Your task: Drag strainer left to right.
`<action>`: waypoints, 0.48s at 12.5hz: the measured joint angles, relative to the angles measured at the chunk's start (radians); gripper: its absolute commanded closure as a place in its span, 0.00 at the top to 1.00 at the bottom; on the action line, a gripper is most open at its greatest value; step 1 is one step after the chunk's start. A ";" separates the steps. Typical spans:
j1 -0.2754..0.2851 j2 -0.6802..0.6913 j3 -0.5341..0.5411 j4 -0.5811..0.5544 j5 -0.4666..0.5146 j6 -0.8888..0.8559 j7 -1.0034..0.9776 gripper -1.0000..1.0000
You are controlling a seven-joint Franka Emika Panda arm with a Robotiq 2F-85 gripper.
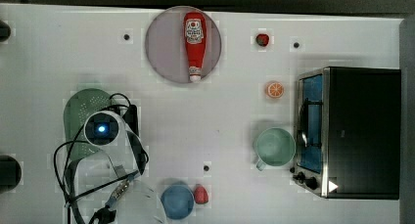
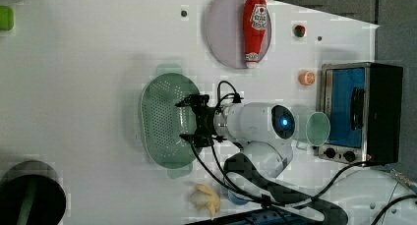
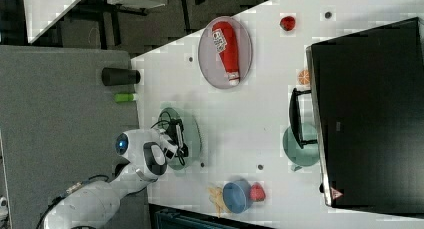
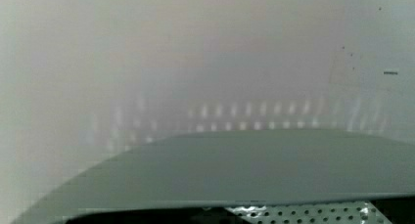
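Gripper (image 2: 189, 121), jaws spread wide and holding nothing, hangs over the strainer (image 2: 160, 119); mug (image 1: 274, 146) stands well apart beside the toaster oven (image 1: 359, 131).

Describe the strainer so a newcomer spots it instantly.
In the top view, start at the toaster oven on the white table's right, then cross to the top view's left. The strainer lies under the robot's wrist: pale green, oval, dotted with holes, bigger than the green mug.
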 measured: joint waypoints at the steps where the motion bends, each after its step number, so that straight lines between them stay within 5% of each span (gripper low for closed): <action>1: 0.008 -0.003 -0.019 0.002 0.002 0.001 0.000 1.00; 6: -0.004 -0.036 -0.082 -0.008 0.012 -0.013 0.007 1.00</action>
